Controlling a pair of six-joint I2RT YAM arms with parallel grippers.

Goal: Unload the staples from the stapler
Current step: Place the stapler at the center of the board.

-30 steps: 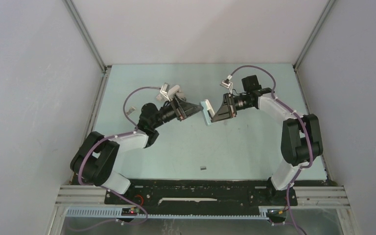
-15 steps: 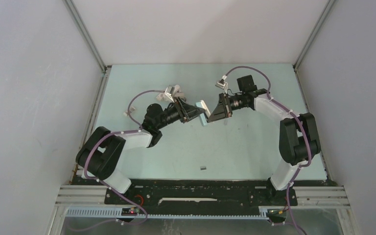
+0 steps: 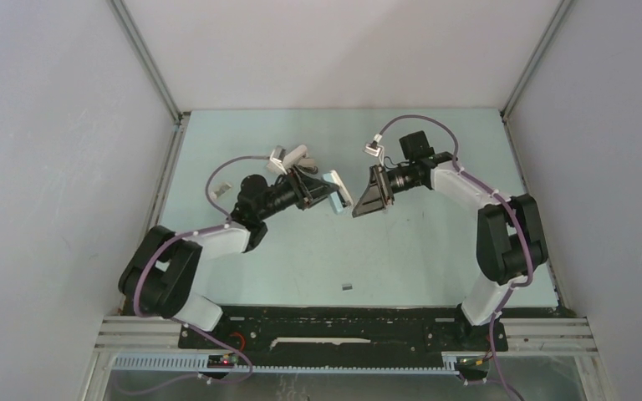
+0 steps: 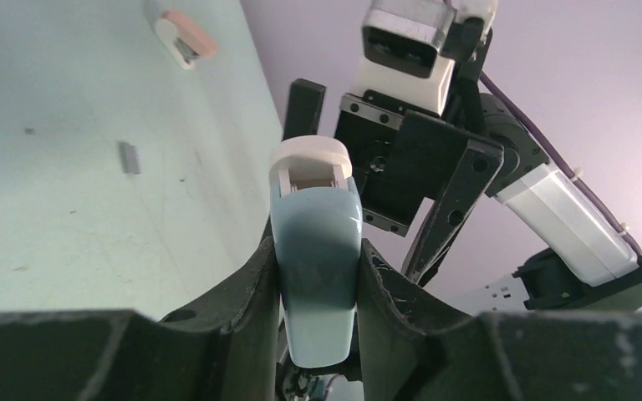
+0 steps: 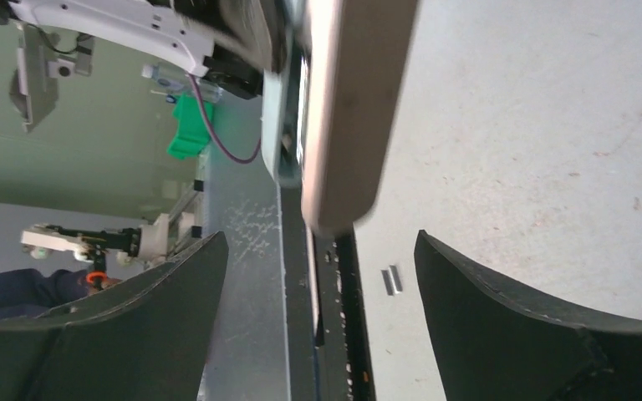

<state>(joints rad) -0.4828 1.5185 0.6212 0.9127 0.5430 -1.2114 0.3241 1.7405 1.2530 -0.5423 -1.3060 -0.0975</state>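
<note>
My left gripper [image 3: 328,189] [image 4: 316,261] is shut on the light blue stapler [image 3: 333,184] [image 4: 313,209], which hangs above the table with its white end pointing toward the right arm. The right gripper [image 3: 360,195] [image 5: 319,242] stands open just to the right of the stapler and holds nothing. In the right wrist view the stapler [image 5: 343,109] is a blurred shape beyond the jaws, apart from both fingers. A short strip of dark grey staples [image 3: 347,286] [image 4: 129,157] [image 5: 393,280] lies on the table near the front edge.
A small pink and white stapler [image 4: 182,38] lies on the table in the left wrist view. The right gripper's black body [image 4: 401,167] sits close behind the held stapler. Grey walls enclose the pale green table [image 3: 418,251] on three sides.
The left gripper closed on the stapler, the right gripper opened and let it go. The left arm has drawn the stapler a little to the left.
</note>
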